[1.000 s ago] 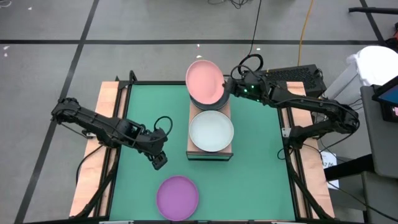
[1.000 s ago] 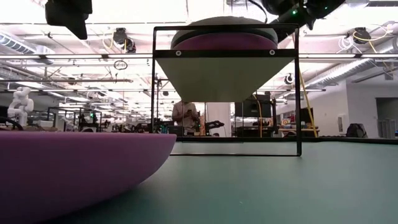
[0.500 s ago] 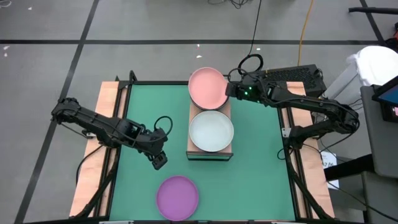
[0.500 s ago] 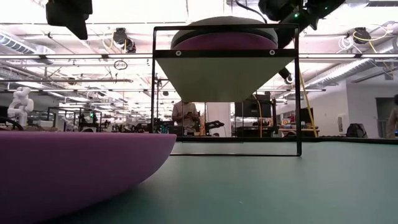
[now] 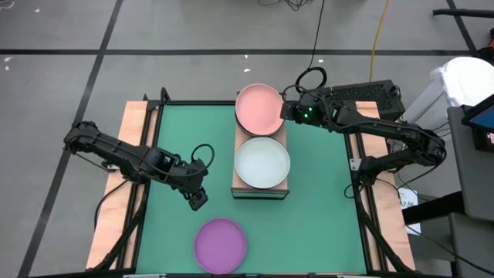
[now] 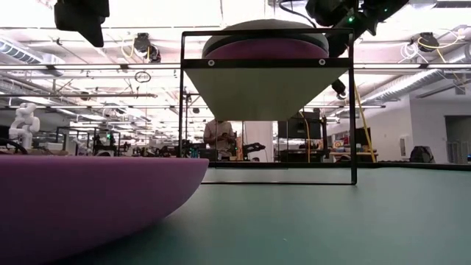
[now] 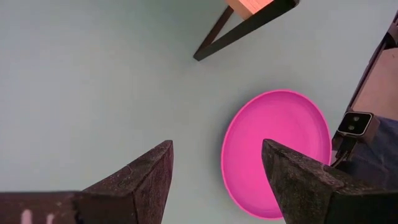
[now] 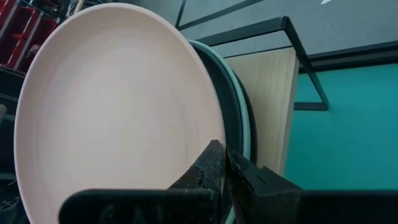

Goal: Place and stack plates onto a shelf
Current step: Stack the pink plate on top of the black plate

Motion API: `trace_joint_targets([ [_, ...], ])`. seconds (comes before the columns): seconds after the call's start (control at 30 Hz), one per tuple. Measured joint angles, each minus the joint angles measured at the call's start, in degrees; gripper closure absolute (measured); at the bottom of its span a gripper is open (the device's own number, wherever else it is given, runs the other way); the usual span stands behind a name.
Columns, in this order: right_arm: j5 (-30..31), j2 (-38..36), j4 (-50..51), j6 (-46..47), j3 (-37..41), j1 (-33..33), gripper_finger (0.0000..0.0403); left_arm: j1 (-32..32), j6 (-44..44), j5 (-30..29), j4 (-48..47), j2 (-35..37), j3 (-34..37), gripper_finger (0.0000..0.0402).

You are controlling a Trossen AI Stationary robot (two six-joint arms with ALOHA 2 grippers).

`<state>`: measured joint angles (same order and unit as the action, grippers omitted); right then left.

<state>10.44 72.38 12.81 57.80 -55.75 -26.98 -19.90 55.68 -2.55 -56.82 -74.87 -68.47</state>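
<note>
The pink plate lies over a stack of plates on the far end of the light wooden shelf. In the right wrist view a pale green rim and a dark grey plate show under the pink plate. My right gripper is shut on its right rim. A whitish-blue plate tops the near stack, with a purple plate under it in the low view. Another purple plate rests flat on the green mat. My left gripper hangs open above the mat, to the left of that plate and the shelf. My right gripper pinches the pink plate's rim on the side toward the table's right, between its two fingers. The fingers come slanting down from the right. The plate sits over the far stack; whether it rests fully on it I cannot tell.
The shelf stands on black metal legs in the middle of the green mat. Open mat lies on either side of the shelf. The left wrist view shows the purple plate and a shelf leg beyond the open fingers.
My right gripper has brought the pink plate down from a steep tilt and a little toward the table's near edge. The plate now lies flatter and covers the dark grey plate that showed below it. The left arm has kept still.
</note>
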Motion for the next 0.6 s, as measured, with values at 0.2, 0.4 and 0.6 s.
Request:
trace_joint_targets([
  [0.2,0.0,0.0,0.0,0.0,0.0,0.0,0.0403,0.0,0.0,0.0,0.0,0.0,0.0,0.0151],
  [0.4,0.0,0.0,-0.1,0.0,0.0,0.0,0.0387,0.0,-0.3,0.0,0.0,0.0,0.0,0.0151],
  [0.6,0.0,0.0,-0.3,0.9,0.0,0.0,0.0362,0.0,-0.4,0.0,0.0,0.0,0.0,0.0151],
])
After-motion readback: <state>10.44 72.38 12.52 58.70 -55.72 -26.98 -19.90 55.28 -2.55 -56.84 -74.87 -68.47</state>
